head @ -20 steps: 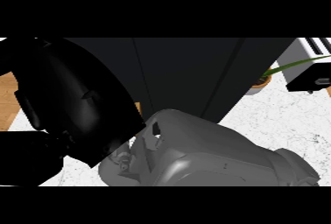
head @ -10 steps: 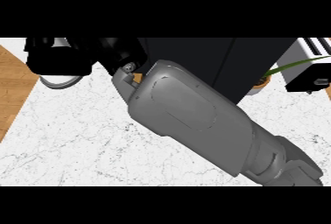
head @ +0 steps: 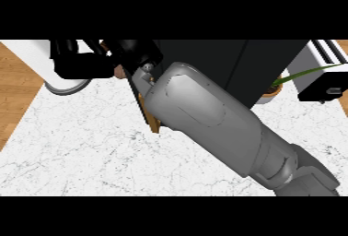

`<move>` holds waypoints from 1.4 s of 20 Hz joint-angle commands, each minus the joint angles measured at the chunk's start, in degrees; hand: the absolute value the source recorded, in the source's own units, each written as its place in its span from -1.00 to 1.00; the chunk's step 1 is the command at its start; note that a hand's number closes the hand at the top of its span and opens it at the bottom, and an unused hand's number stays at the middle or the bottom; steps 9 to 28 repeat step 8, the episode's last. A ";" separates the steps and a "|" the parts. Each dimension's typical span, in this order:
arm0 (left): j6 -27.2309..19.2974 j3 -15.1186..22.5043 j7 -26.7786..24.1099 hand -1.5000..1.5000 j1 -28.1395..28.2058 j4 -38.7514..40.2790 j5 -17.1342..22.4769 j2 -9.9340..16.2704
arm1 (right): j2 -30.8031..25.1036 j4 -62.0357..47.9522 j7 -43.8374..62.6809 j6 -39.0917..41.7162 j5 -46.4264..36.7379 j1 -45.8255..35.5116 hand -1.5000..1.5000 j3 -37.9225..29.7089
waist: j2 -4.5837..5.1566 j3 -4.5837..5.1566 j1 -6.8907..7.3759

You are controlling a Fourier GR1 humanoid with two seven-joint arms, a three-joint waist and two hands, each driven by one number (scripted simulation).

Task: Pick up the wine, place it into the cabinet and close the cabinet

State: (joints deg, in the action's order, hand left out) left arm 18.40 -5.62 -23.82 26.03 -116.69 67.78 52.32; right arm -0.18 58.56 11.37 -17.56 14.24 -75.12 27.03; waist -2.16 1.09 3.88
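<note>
Just ahead of your right hand (head: 132, 50) stands the cabinet door (head: 151, 117), ajar; its fingers' state you cannot tell, so push steadily until flush.

The right forearm (head: 224, 124) covers the cabinet's (head: 204, 60) lower front and leaves the view at the near right. The right hand (head: 136, 53) is partly hidden; its finger posture is indeterminate. The toaster (head: 325, 73) is cut off at the right edge.

Arm (head: 211, 120): big, grey, smooth and rounded.
Elbow end (head: 299, 177): grey rings, far below the hand.
Hand (head: 132, 50): black and shiny, with a small silver screw just below.
</note>
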 commanded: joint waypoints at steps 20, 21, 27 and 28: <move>-1.27 -0.92 1.32 1.00 -1.61 -0.10 0.96 0.55 | -6.39 -11.63 -4.19 -0.06 -2.27 4.26 1.00 -3.15 | 4.10 -0.89 -1.87; -1.27 -0.92 1.32 1.00 -1.61 -0.10 0.96 0.55 | -6.39 -11.63 -4.19 -0.06 -2.27 4.26 1.00 -3.15 | 4.10 -0.89 -1.87; -1.27 -0.92 1.32 1.00 -1.61 -0.10 0.96 0.55 | -6.39 -11.63 -4.19 -0.06 -2.27 4.26 1.00 -3.15 | 4.10 -0.89 -1.87; -1.27 -0.92 1.32 1.00 -1.61 -0.10 0.96 0.55 | -6.39 -11.63 -4.19 -0.06 -2.27 4.26 1.00 -3.15 | 4.10 -0.89 -1.87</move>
